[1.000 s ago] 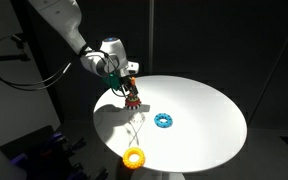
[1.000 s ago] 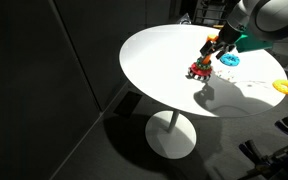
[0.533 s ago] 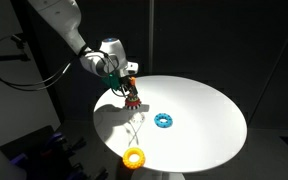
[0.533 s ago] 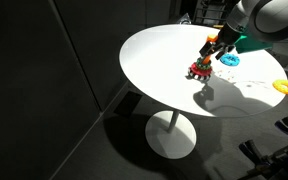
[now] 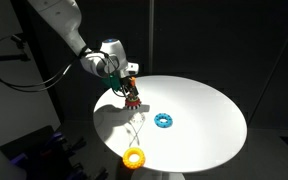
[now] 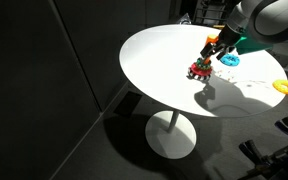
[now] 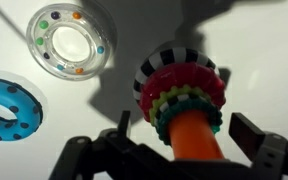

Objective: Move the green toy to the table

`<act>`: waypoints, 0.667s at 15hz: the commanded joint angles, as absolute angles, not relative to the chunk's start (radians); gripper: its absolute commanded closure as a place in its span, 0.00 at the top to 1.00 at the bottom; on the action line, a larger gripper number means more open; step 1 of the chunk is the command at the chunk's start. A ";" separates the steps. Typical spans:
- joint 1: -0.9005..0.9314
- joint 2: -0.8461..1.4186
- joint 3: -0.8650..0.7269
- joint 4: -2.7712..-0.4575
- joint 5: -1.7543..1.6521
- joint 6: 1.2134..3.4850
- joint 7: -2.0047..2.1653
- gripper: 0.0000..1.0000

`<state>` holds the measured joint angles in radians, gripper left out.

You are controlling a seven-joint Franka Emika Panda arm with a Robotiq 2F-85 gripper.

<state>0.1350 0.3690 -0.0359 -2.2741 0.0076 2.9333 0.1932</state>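
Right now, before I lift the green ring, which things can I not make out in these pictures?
Green ring: wrist view, the orange top covers much of it; too small in both exterior views.
Stack's base: wrist view, hidden under the striped ring.
Blue ring: wrist view, cut by the left edge.
Gripper: wrist view, the bottom edge cuts it, so whether the jaws touch the rings is unclear.

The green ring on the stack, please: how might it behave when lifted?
The green ring looks like rigid, lightweight plastic, so probably stiff. Its toothed edge should resist slipping. Threaded on the orange peg, it may snag unless lifted straight.
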 commanded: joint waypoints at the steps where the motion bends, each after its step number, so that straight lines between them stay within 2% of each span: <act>1: 0.153 0.380 -0.056 -2.270 -0.011 2.954 0.210 1.00; 7: 0.158 0.394 -0.059 -2.266 -0.010 2.964 0.209 1.00; 9: 0.161 0.400 -0.062 -2.266 -0.010 2.974 0.208 0.73; 10: 0.163 0.402 -0.065 -2.266 -0.010 2.978 0.210 0.66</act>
